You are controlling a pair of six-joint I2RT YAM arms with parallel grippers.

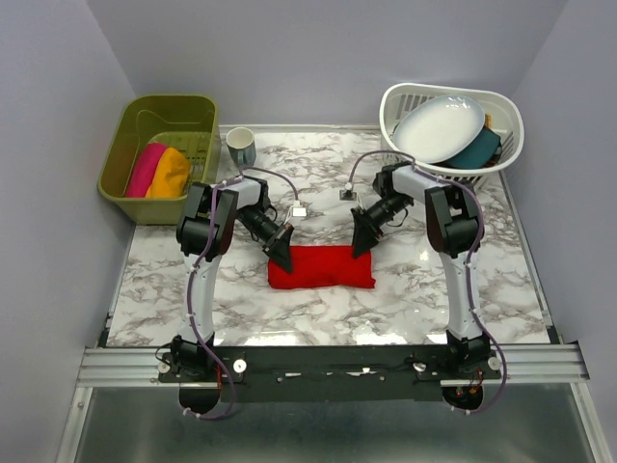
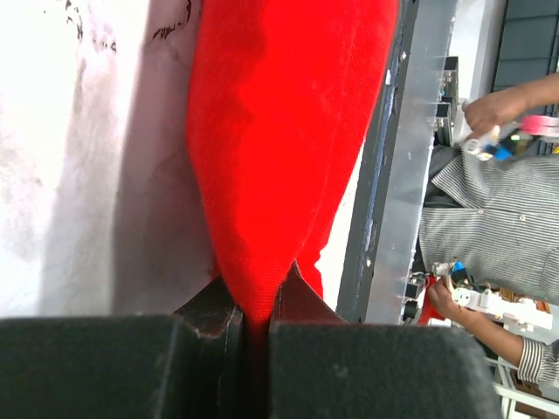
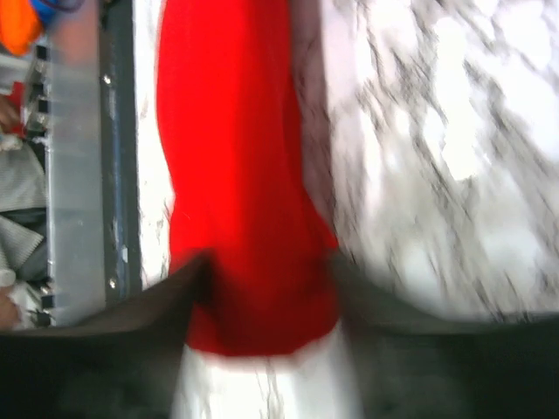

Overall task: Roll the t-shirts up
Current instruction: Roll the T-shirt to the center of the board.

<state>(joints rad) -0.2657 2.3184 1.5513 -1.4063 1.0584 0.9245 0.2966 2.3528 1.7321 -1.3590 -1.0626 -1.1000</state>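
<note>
Red t-shirt [image 1: 321, 267] lies bundled at table centre. Left gripper [image 1: 281, 256] at its 9 o'clock end is pinched tight on the cloth; right gripper [image 1: 362, 241] at 3 o'clock has jaws wide, straddling that end. Magenta t-shirt [image 1: 145, 169] and orange t-shirt [image 1: 171, 172] sit in green basket [image 1: 164, 101] at 10 o'clock.

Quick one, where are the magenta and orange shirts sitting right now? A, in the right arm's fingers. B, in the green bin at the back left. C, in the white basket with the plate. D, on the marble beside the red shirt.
B: the magenta shirt and the orange shirt lie side by side inside the green bin; only the red shirt is on the marble table.
</note>
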